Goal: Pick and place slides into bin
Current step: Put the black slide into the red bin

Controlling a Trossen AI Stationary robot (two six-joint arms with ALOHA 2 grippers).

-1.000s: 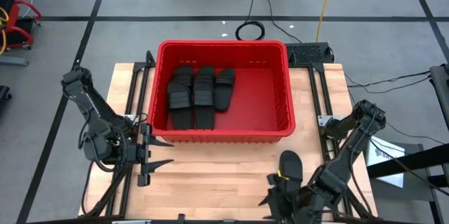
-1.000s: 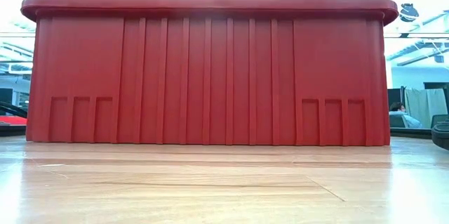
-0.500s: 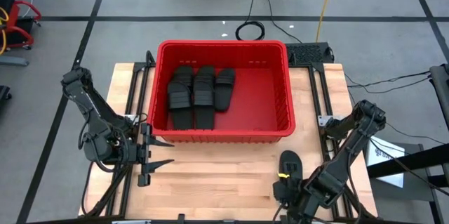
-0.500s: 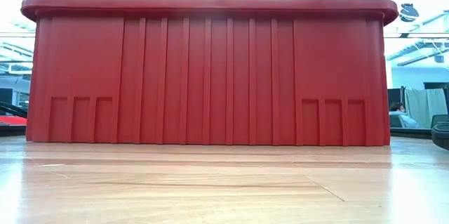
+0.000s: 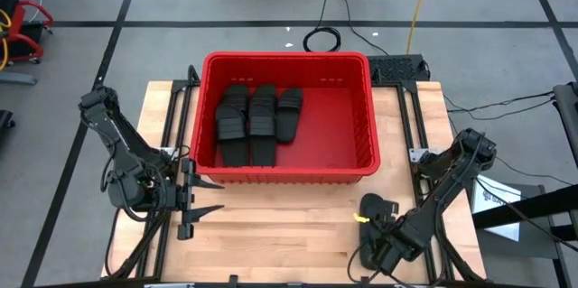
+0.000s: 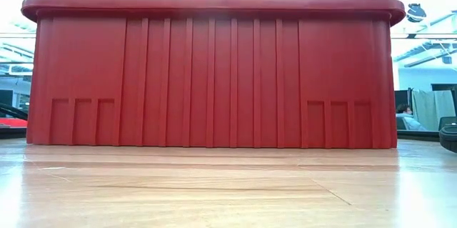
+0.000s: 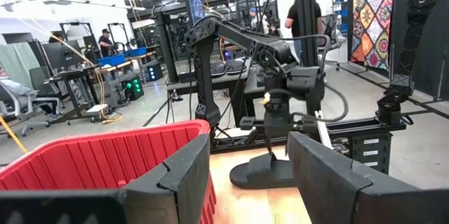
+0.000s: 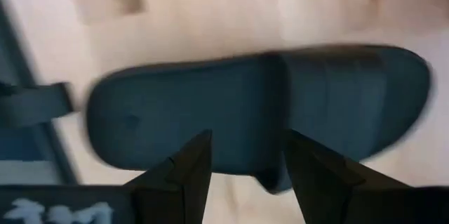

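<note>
Three black slides lie side by side on the floor of the red bin, in its left half. Another black slide lies flat on the wooden table near the front right corner and also shows in the left wrist view. My right gripper points down over this slide, fingers open above it near the strap's edge. My left gripper is open and empty, held level to the left of the bin's near corner. My right gripper comes at the slide on the table from above, with its open fingers spaced along the slide's length beside the strap. I cannot tell whether the fingertips touch it. The slide lies flat on its sole.
The bin's near wall fills the low view. Bare wood lies between the bin and the table's front edge. Black frame rails run along both sides of the table. People and equipment stand in the room beyond.
My right gripper has come down from beside the table's near edge toward the slide. It has tipped over until it points down and has rolled about its own axis. The slide has stayed where it was.
</note>
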